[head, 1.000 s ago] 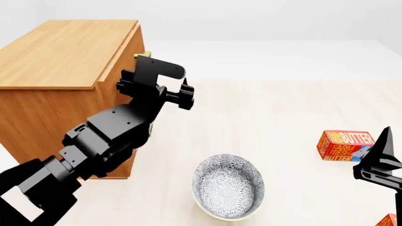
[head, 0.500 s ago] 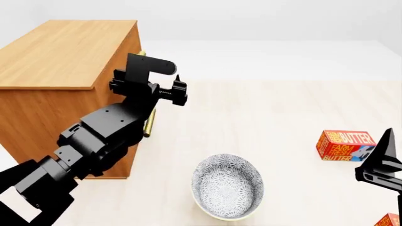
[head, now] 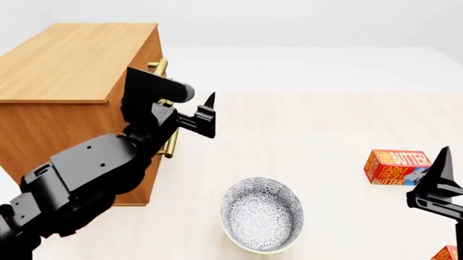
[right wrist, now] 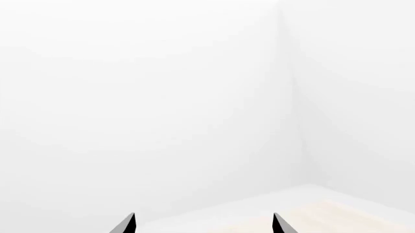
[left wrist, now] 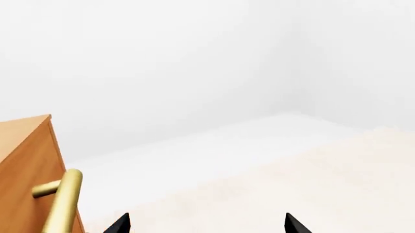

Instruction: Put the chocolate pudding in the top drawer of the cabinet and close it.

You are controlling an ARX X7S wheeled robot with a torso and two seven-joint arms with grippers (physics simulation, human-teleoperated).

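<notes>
The chocolate pudding is out of view in every frame. The light-brown cabinet (head: pixel 72 65) stands at the left, its front seen edge-on. The top drawer's brass handle (head: pixel 160 67) shows above my left arm, and the drawer front sits flush with the cabinet. The lower handle (head: pixel 171 145) shows beneath the arm. My left gripper (head: pixel 206 116) hovers just off the cabinet front, open and empty. In the left wrist view a brass handle (left wrist: pixel 63 204) lies beside the left gripper (left wrist: pixel 207 225), not between its fingers. My right gripper (head: pixel 437 184) is open and empty at the right edge.
A patterned bowl (head: pixel 262 214) sits on the pale tabletop near the front. A red-orange butter box (head: pixel 396 167) lies just left of the right gripper. The corner of another butter box (head: pixel 448 253) shows at the bottom right.
The top drawer front stood slightly out a second ago and is now flush. My left arm has dropped back and left, uncovering both brass handles. The right gripper barely moved.
</notes>
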